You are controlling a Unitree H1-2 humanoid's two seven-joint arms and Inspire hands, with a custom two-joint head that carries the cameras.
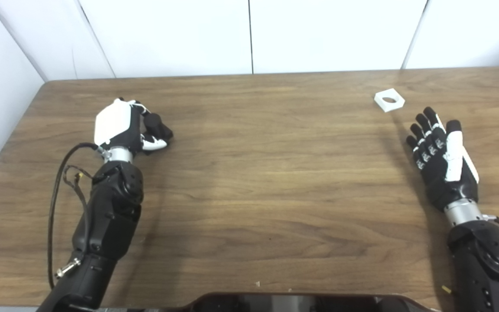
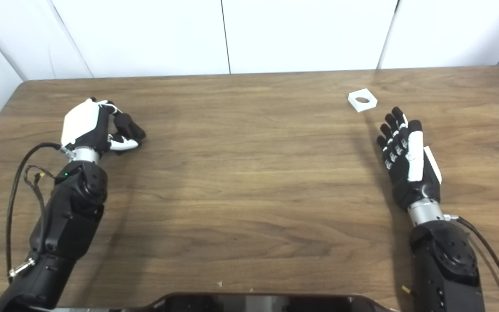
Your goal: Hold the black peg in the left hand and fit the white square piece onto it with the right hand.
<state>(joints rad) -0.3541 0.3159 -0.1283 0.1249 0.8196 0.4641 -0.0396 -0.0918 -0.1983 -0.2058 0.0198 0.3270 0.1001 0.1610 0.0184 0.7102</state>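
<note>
On the left of the table my left hand [image 1: 121, 125] is moving with its fingers curled around a short black peg [image 1: 159, 125], whose end sticks out to the right. The peg is hard to tell apart from the black fingers. The white square piece [image 1: 389, 100], flat with a round hole in its middle, lies on the table at the far right. My right hand [image 1: 442, 158] is open with fingers stretched out and apart. It sits nearer than the piece and slightly to its right, with a gap between its fingertips and the piece, and holds nothing.
The wooden table [image 1: 258, 182] ends at a white wall at the back and on the left. A dark device edge [image 1: 293, 301] shows at the bottom centre. Loose cables [image 1: 61, 182] hang beside my left forearm.
</note>
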